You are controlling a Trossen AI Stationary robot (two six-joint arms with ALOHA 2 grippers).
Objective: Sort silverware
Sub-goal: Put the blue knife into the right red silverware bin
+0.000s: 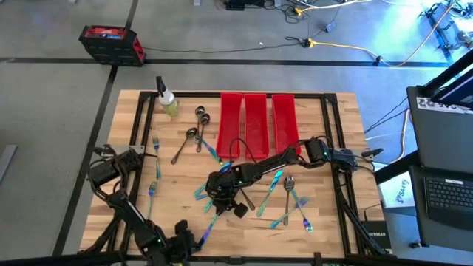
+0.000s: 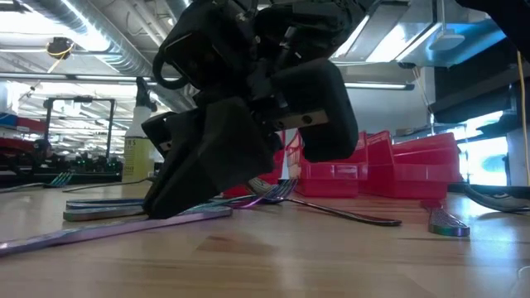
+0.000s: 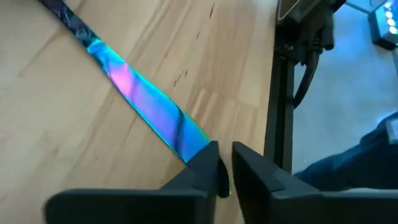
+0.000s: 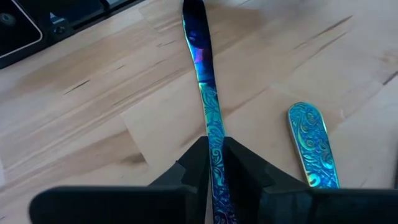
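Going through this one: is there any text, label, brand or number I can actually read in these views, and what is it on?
None can be read.
Spray bottle: its label has print, too blurred.
White sheet beside the table: blue scrawl, not legible.
Grey case on the picture's right: a strip of marks, too small.
Silverware and red bins: no lettering, only swirl patterns.

A knife (image 4: 208, 118) is pinched between the right gripper (image 4: 214, 162) fingers; another handle (image 4: 309, 143) lies just beside it.

Both arms are matte black with jointed segments and exposed black cabling. Each end effector (image 3: 224, 171) (image 4: 214, 165) carries two wedge-shaped black fingers.
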